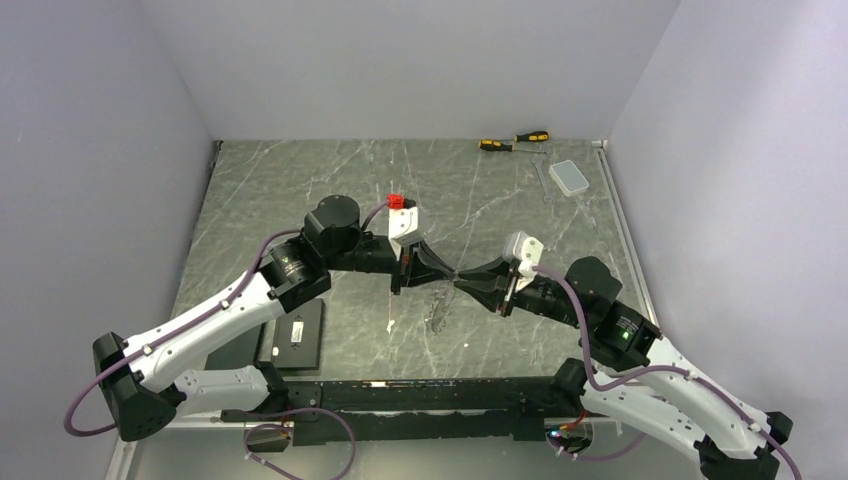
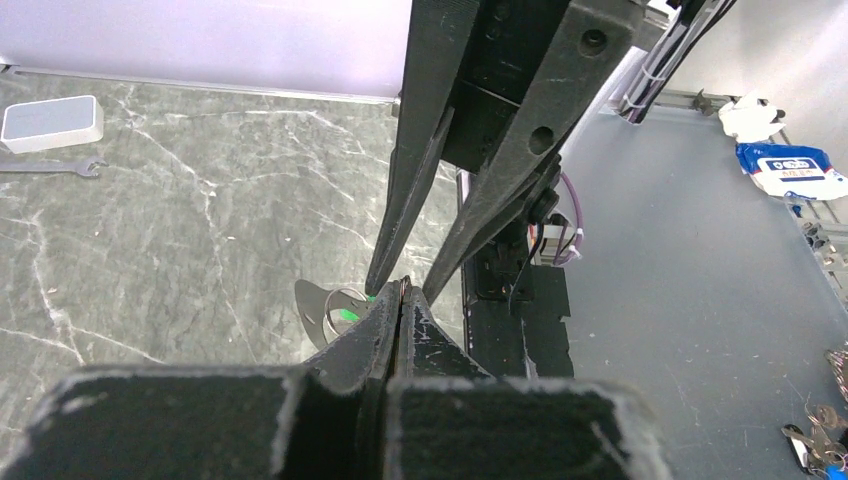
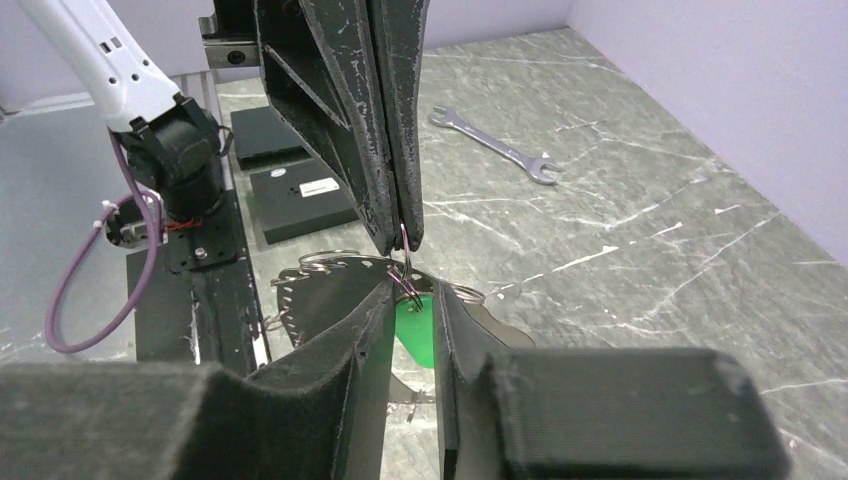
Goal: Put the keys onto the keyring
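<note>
The two grippers meet tip to tip above the middle of the table. My left gripper (image 1: 450, 275) is shut on a small thin wire ring (image 3: 405, 243), whose loop pokes out of its tips (image 2: 402, 288). The key's bright green head (image 3: 418, 330) hangs just under that ring, and its metal blade is hidden. My right gripper (image 3: 412, 290) has its jaws narrowly apart, one finger on each side of the green head and the wire ring. Just below them in the air hangs the dark toothed keyring (image 3: 315, 290), with silver split rings around its rim.
A silver wrench (image 3: 495, 148) lies on the marble beyond the grippers. A white box (image 1: 570, 178) and two yellow-and-black screwdrivers (image 1: 512, 142) sit at the back right. Flat black boxes (image 1: 298, 335) lie near the left arm's base.
</note>
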